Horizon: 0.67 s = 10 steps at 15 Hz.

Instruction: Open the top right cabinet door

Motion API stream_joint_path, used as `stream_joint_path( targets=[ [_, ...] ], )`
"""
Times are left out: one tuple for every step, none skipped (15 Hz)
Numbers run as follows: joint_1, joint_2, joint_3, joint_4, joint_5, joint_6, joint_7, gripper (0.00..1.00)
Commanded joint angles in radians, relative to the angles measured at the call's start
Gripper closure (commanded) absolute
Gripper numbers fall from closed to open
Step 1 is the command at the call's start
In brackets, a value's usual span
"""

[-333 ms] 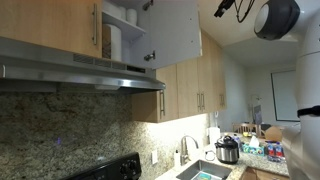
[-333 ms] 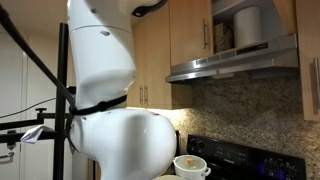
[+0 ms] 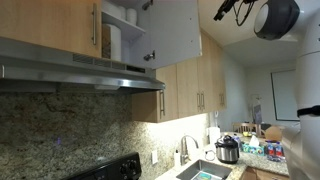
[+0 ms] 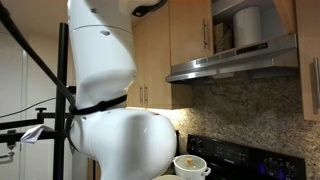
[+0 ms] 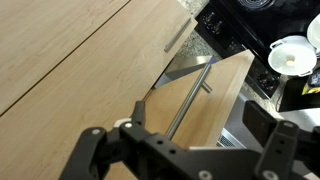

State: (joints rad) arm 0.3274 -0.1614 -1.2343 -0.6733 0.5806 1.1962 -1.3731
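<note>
- The top right cabinet door (image 3: 172, 28) sits above the range hood (image 3: 80, 72). It stands swung well out, with its pale inner face towards the camera in an exterior view.
- The shelf behind it is exposed, with a paper roll (image 3: 112, 42) on it. The twin door (image 3: 60, 22) beside it is shut.
- Judgement: the task looks essentially done; at most a little swing is left.
- Handling, judged: a thin, flat wood panel, so stiff and light, and it should pivot freely on its hinges. Nothing fragile about it apart from the hinge stop, so don't force it past the end of travel.
- Where to hold: the steel bar handle (image 5: 190, 97), mid-bar between its two standoffs.
- The bar is smooth metal and likely slippery. Close across the bar or hook behind it; don't rely on friction along its length. Pull along the door's arc, not straight out.
- The gripper (image 5: 185, 152) is spread wide and grasping nothing. In the wrist view the fingers (image 5: 283, 150) sit far apart with the door visible between them.
- Relative position: in the wrist view the door's wood face and handle lie just beyond the gripper. The bar runs diagonally, and its near end drops out of sight behind the gripper body, roughly on the centreline.
- I can't tell from the pictures whether anything touches the bar.
- The wrist camera looks down past the door edge, with a pot (image 5: 290, 55) far below.
- In the exterior view the arm (image 3: 277, 17) sits high, beside the door's free edge.
</note>
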Motion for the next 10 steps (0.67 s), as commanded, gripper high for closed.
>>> stream_joint_path(
  targets=[
    [0.0,0.001,0.0,-0.005,0.0,0.0,0.0,0.0],
    [0.0,0.002,0.0,-0.009,0.0,0.0,0.0,0.0],
    [0.0,0.004,0.0,-0.011,0.0,0.0,0.0,0.0],
    [0.0,0.005,0.0,-0.011,0.0,0.0,0.0,0.0],
    [0.001,0.006,0.0,-0.011,0.0,0.0,0.0,0.0],
    [0.001,0.006,0.0,-0.011,0.0,0.0,0.0,0.0],
    [0.001,0.006,0.0,-0.011,0.0,0.0,0.0,0.0],
    [0.001,0.006,0.0,-0.011,0.0,0.0,0.0,0.0],
    [0.001,0.006,0.0,-0.011,0.0,0.0,0.0,0.0],
    [0.001,0.006,0.0,-0.011,0.0,0.0,0.0,0.0]
  ],
)
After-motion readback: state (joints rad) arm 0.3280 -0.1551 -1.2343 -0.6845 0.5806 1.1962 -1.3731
